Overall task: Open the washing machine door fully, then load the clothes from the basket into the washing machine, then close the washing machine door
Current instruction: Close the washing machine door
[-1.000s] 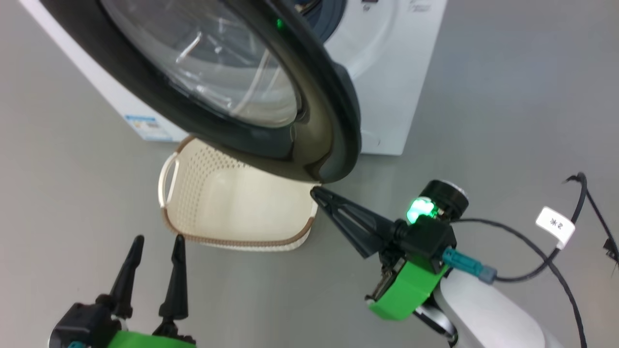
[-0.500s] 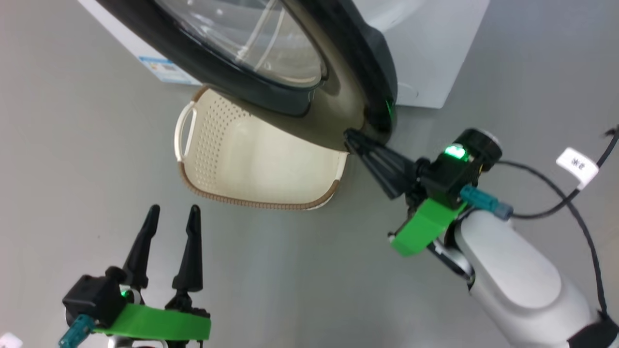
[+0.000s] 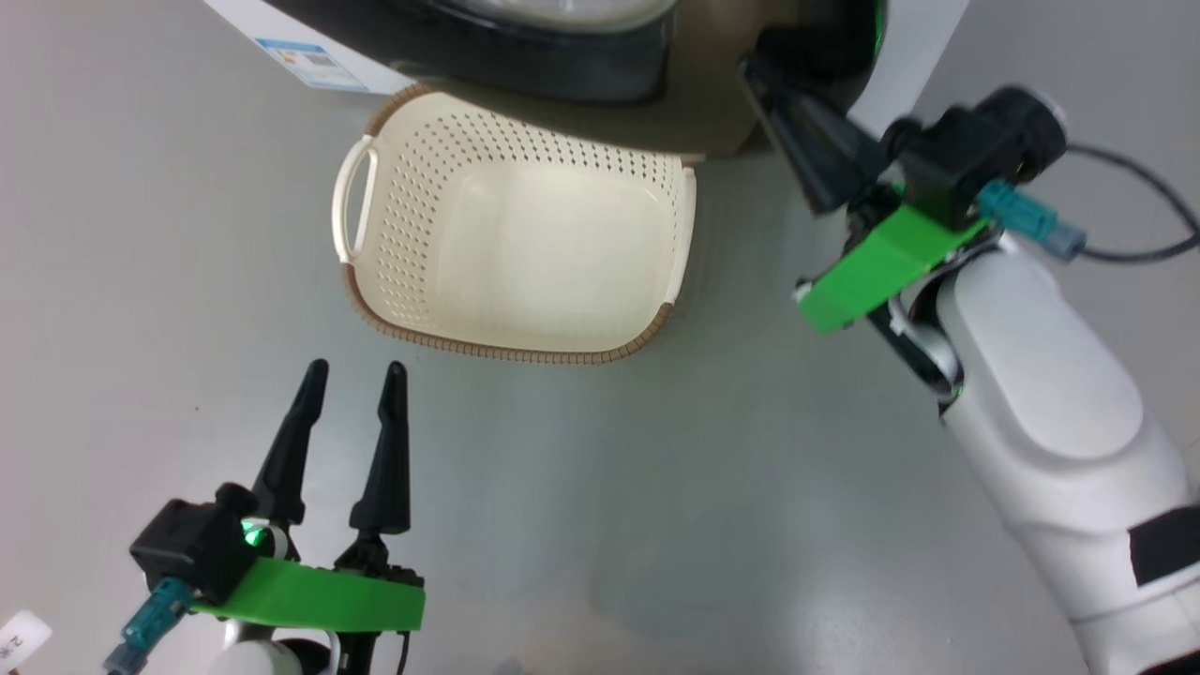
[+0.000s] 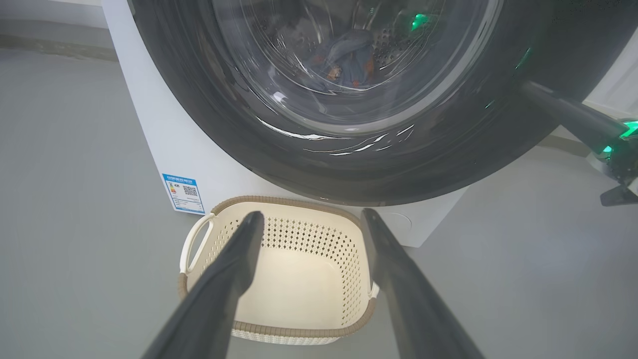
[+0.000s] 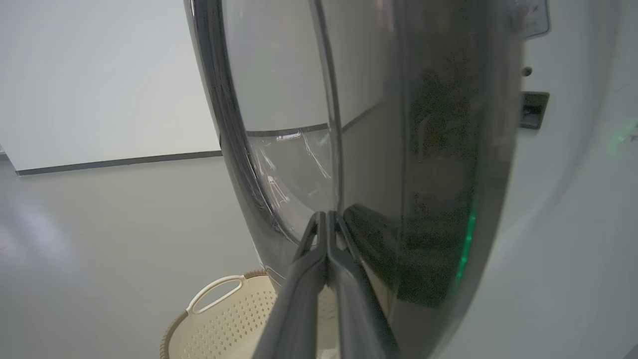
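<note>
The basket (image 3: 525,352) lies empty on the floor under the washing machine door (image 3: 562,56). My right gripper (image 3: 755,70) is shut with nothing in it, and its tips (image 5: 326,215) press on the glossy black ring of the door (image 5: 438,174), which stands close to the white front of the washing machine (image 5: 573,199). Through the glass porthole the clothes (image 4: 344,57) show as bluish fabric with orange marks inside the drum. My left gripper (image 3: 356,375) hangs open near the basket's front rim (image 4: 299,330), holding nothing, fingers pointing at the door (image 4: 349,164).
A blue label (image 3: 309,52) sits on the machine's lower left corner (image 4: 149,124). A black cable (image 3: 1144,216) runs off the right wrist. Grey floor spreads to the left, right and front of the basket.
The head view has shifted down. My shut right gripper has travelled with the door's edge toward the machine, and the door has swung nearer its front. The left gripper stays open.
</note>
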Controlling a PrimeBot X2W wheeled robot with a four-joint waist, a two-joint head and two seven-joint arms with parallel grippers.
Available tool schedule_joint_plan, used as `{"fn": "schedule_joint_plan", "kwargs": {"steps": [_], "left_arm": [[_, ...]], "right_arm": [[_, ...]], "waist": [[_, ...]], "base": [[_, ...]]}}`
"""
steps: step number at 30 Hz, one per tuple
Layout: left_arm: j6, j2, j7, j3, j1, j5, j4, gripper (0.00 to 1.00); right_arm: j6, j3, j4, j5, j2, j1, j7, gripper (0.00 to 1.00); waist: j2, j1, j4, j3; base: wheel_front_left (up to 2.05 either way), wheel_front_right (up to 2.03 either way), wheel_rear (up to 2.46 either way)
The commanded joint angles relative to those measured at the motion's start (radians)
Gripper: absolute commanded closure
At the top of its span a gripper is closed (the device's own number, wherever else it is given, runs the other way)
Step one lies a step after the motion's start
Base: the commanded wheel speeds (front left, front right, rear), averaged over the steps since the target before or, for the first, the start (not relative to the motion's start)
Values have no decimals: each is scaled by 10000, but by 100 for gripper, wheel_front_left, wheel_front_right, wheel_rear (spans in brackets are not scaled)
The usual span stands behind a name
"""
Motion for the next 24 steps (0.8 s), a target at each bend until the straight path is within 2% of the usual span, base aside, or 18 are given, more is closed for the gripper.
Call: {"fn": "schedule_joint_plan", "kwargs": {"steps": [1,10,17,24], "left_arm": [[9,141,-63,257,-131,-44,-163,0],[-46,141,-63,17,-456,-128,-107,0],[-130,141,-63,-91,-660,-189,-23,0],[-196,141,-63,-71,-861,-207,63,0]], "right_arm": [[12,-76,-135,-174,256,-170,-48,100],[12,-1344,543,-720,551,-1386,-48,100],[12,-2686,870,-553,1035,-2098,-48,100],[12,-2800,959,-603,1269,-2495,-48,100]], "waist": [[-1,-1,-28,174],[-1,-1,31,621],[-1,-1,78,907],[-1,-1,-10,971]], "base": [[0,0,0],[0,0,0],[0,0,0],[0,0,0]]}}
